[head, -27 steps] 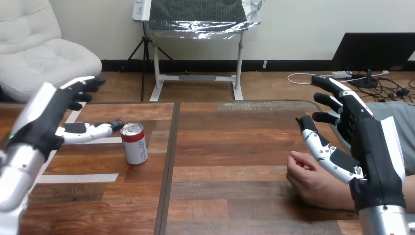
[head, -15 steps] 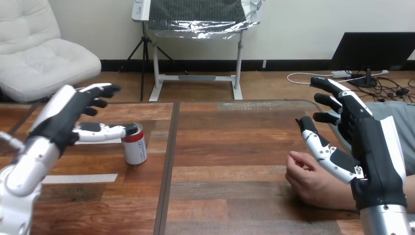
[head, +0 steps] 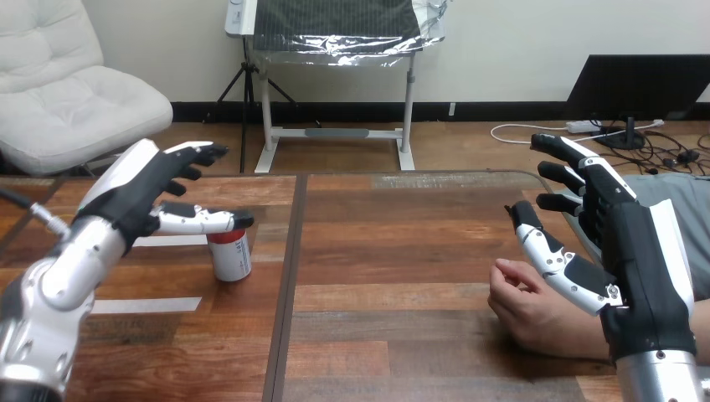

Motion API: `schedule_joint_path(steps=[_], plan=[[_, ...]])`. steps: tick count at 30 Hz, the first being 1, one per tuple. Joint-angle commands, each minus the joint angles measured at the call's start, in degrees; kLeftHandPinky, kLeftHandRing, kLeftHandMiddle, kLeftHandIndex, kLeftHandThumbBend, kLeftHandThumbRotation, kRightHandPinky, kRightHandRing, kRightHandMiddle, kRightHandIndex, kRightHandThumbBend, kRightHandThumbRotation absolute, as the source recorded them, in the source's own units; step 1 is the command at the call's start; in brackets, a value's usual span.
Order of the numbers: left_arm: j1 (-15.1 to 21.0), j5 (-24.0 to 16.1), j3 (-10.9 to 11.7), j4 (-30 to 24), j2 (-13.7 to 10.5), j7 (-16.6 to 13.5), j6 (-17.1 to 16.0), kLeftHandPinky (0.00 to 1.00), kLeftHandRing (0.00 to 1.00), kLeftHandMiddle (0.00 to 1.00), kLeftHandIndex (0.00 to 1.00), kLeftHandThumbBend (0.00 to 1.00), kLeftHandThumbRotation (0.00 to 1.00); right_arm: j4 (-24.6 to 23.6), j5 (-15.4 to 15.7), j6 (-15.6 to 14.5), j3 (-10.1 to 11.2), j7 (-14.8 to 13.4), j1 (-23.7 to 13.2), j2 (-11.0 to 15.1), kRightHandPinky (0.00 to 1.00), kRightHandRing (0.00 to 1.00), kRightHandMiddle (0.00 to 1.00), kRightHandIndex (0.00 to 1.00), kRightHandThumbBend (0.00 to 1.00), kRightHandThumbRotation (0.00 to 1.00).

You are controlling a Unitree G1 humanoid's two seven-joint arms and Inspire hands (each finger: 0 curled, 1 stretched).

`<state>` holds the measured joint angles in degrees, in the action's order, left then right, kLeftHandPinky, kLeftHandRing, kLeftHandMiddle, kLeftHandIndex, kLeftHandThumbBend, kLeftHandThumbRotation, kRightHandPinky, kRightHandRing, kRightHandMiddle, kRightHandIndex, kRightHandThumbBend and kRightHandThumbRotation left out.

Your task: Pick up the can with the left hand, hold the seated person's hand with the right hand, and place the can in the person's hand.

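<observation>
Look at your wooden table (head: 402,251) first: a dark seam (head: 289,276) runs front to back and splits it in two. On the left half two strips of white tape lie flat, one strip (head: 146,305) near the front and another strip (head: 167,241) further back, partly under your left arm. Over on the right half, the person's hand (head: 527,308) rests on the wood, loosely curled, near the table's right side. Your right hand (head: 636,243) is about level, over it, with its fingers straight and spread apart, and its thumb (head: 548,247) reaches out above the person's knuckles; nothing is curled round that hand, and you cannot tell whether the two touch. Now the can (head: 232,260): it stands upright on the left half, just left of the seam, between the two tape strips and well apart from the person's hand. It's a silver can with a red band round its upper part. Your left hand (head: 138,188) is right on it from the left, its fingers (head: 197,152) straight and apart, raised beyond the can. Its thumb (head: 205,220) stretches straight across the can's top and hides the lid. Whether the thumb actually presses on the rim, you cannot tell from here.
</observation>
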<state>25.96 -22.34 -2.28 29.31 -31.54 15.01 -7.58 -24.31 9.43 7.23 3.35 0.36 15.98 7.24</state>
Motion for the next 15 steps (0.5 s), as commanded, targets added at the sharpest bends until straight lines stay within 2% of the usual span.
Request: schedule_joint_path(steps=[1,11,15], plan=[[9.4,-1.7,-1.7,1.8,-0.4,-2.5,-1.6,0.82,0.88,0.89,0.85,0.81,0.33,-1.4,0.4,-0.3,0.9,0.5,-3.6,1.4,0.74,0.85,0.88,0.81,0.39,0.0],[12.9,-5.8,-4.5,3.7,0.2,-4.7,0.6,0.77,0.85,0.87,0.85,0.84,0.36,-1.6,0.5,-0.6,0.9,0.8,-3.7,1.4,0.76,0.86,0.89,0.81,0.39,0.0],[14.1,-7.3,-5.5,5.3,0.4,-6.2,0.4,0.74,0.83,0.85,0.85,0.85,0.39,-1.7,0.7,-0.8,0.8,0.8,-3.6,1.5,0.76,0.86,0.89,0.81,0.4,0.0]])
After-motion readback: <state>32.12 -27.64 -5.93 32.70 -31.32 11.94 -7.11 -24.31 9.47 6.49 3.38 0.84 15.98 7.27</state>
